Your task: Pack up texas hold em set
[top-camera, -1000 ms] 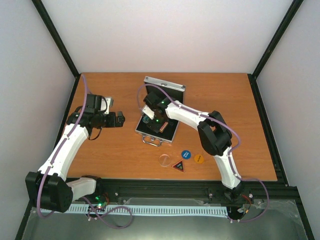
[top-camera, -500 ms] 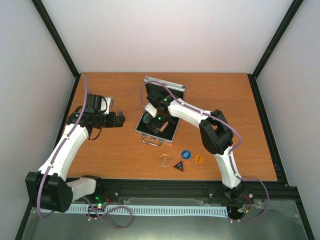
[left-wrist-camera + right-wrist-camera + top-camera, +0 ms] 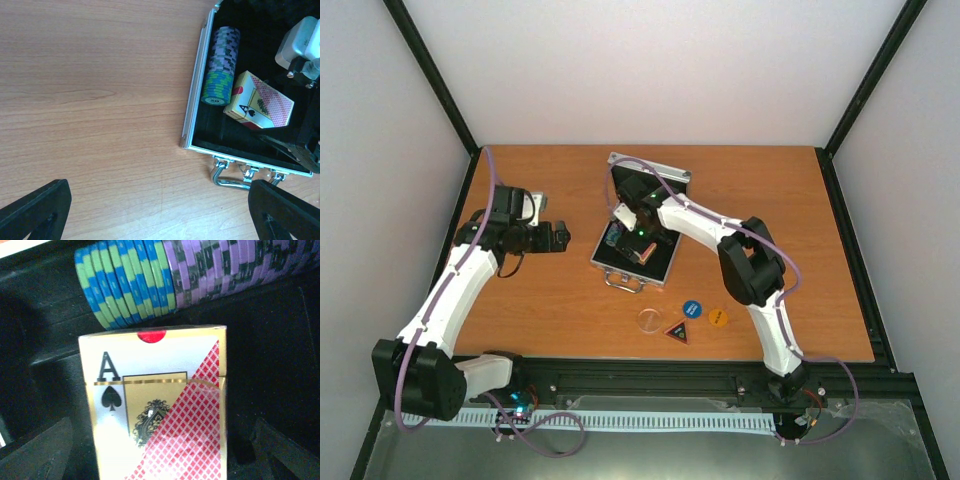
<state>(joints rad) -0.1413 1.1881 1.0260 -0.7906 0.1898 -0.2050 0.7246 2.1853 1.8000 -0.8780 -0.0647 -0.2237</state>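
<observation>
The silver case (image 3: 665, 268) lies open mid-table, its lid (image 3: 650, 168) raised at the far side. In the left wrist view its black lining (image 3: 240, 132) holds a row of poker chips (image 3: 221, 65) and the red-backed card deck (image 3: 259, 102). My right gripper (image 3: 628, 232) hovers inside the case. In the right wrist view it (image 3: 160, 445) is open, its fingers (image 3: 40, 455) standing either side of the deck (image 3: 157, 405), with the chips (image 3: 175, 275) beyond. My left gripper (image 3: 558, 238) is open and empty over bare table left of the case.
On the table in front of the case lie a clear round disc (image 3: 649, 319), a triangular button (image 3: 678, 331), a blue round button (image 3: 692, 308) and an orange round button (image 3: 717, 317). The case handle (image 3: 230, 177) points toward the near edge.
My right gripper has shifted slightly toward the far side over the case. The left arm has barely moved.
</observation>
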